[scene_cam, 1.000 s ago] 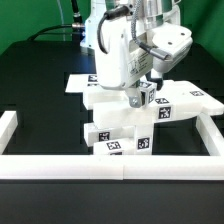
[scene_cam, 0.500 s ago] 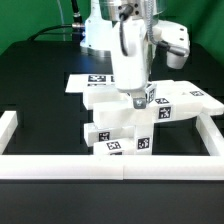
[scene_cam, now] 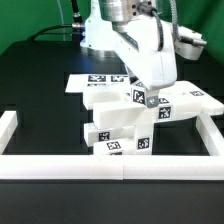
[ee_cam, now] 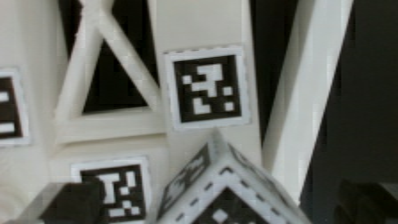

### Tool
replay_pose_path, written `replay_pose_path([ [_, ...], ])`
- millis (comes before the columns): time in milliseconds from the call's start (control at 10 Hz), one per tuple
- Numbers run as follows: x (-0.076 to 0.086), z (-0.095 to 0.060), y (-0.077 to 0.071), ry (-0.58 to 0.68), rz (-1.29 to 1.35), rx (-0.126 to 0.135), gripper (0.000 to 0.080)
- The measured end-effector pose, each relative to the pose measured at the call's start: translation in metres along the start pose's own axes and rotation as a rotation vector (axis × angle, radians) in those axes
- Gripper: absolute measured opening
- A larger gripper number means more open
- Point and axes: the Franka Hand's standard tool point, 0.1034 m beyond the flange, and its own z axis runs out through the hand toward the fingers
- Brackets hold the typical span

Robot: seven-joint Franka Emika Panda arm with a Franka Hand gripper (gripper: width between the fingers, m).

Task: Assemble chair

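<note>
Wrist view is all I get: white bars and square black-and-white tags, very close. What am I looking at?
Observer: Those are chair parts, piled together in the middle of a black table.
Operator: Is anything around them?
Observer: A low white rail runs just in front of the pile, with a short side piece at each end.
Operator: And where is the grabbing bit?
Observer: The tool is low over the top of the pile, at a small tagged block. I cannot tell whether it touches it.
</note>
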Motion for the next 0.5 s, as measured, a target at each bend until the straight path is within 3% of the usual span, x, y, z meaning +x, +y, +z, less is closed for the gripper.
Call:
replay_pose_path([
  [500,0.0076,-0.0020,0.0049,0.050,-0.549,-0.070,0.0649],
])
